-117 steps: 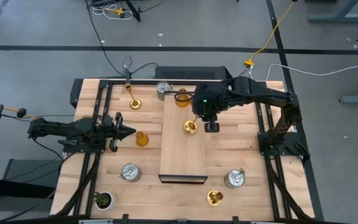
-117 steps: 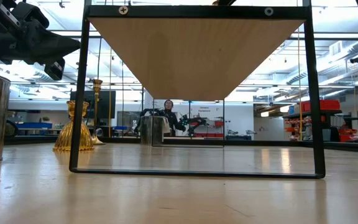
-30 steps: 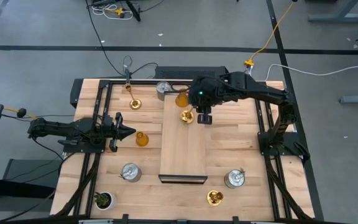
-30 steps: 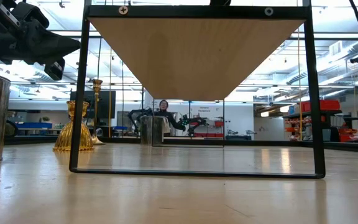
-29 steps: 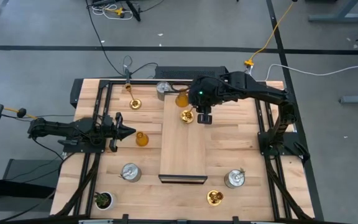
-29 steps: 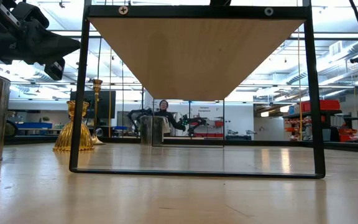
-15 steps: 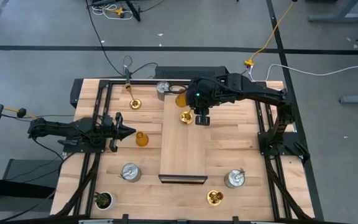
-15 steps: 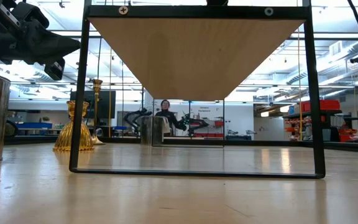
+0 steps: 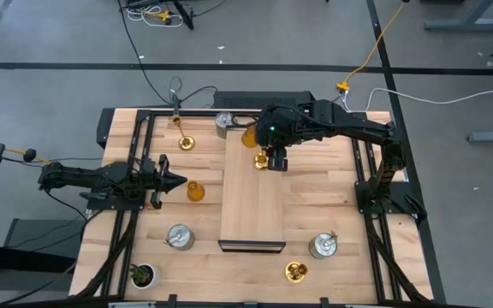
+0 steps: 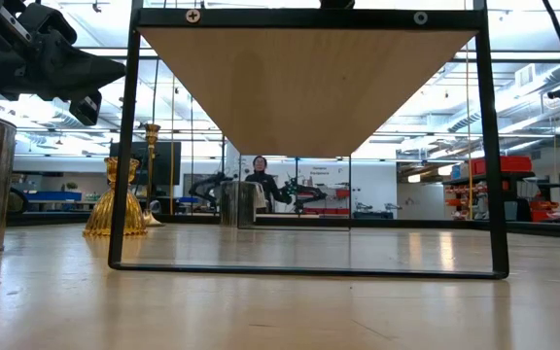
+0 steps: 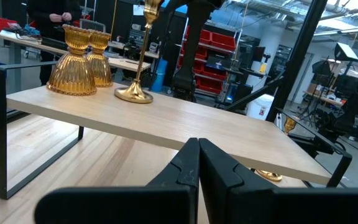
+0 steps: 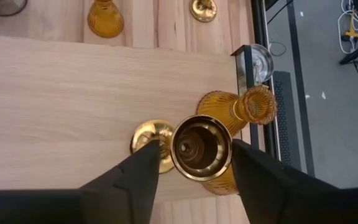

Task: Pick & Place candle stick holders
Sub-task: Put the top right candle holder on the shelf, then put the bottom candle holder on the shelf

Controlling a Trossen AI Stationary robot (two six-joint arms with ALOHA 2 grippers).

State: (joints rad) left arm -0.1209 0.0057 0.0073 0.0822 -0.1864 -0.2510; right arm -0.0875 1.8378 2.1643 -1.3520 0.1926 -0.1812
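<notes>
Looking past the right gripper (image 12: 194, 163), we see its fingers (image 12: 135, 169) spread to either side of the cup of a shiny gold thin-stemmed candle stick holder (image 12: 199, 147) without touching it. The holder stands upright on the raised pale wooden shelf (image 9: 251, 201), two amber-orange bell-shaped holders (image 12: 238, 109) just beside it at the far end. Well apart, the left gripper (image 9: 171, 180) hangs clenched and empty near another amber-orange holder (image 9: 195, 191) on the wooden table (image 9: 332, 197).
</notes>
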